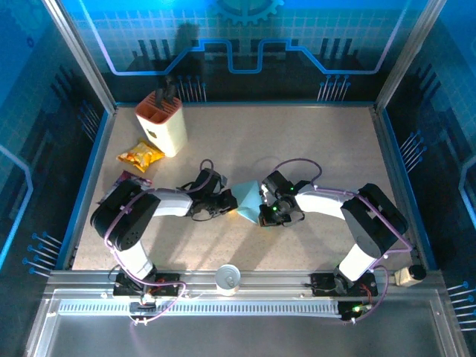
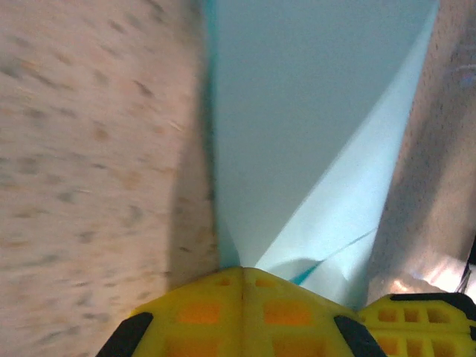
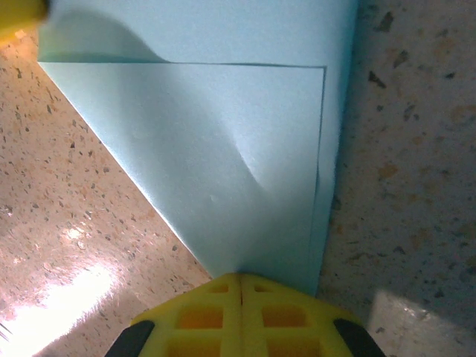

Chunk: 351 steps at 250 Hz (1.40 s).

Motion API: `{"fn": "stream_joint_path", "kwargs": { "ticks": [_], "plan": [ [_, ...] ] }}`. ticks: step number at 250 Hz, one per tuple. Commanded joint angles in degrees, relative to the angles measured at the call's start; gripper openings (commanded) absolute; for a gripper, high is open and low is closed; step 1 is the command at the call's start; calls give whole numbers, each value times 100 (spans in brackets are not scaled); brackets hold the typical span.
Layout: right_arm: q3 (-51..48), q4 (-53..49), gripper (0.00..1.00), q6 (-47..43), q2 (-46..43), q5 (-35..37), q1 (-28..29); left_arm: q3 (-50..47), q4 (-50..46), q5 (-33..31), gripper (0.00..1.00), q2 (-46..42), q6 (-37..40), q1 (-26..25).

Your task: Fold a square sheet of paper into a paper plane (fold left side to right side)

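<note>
Light-blue sheet of paper [image 1: 247, 202], partly folded, on bench [image 1: 320, 149], left pincer [image 2: 242, 274] and right pincer [image 3: 239, 279] both clenched (tips at its edges)

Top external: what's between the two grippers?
The light-blue paper, partly folded, lies between the left gripper and the right gripper, both shut at its edges. The top view shows it.
</note>
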Motion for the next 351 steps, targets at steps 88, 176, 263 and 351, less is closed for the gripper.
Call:
{"fn": "stream_joint_path", "kwargs": {
  "ticks": [88, 176, 263, 351],
  "plan": [
    [-429, -266, 0, 326, 11, 281, 21, -197, -1369, -453, 0, -1603, 527, 241],
    [-423, -257, 0, 333, 55, 332, 28, 380, -1458, -279, 0, -1213, 571, -566],
    [-406, -257, 0, 320, 86, 332, 37, 980, -1291, -158, 0, -255, 624, -881],
    [-411, -258, 0, 311, 98, 330, 37, 1004, -1208, -271, 0, 180, 615, -944]
  ]
}}
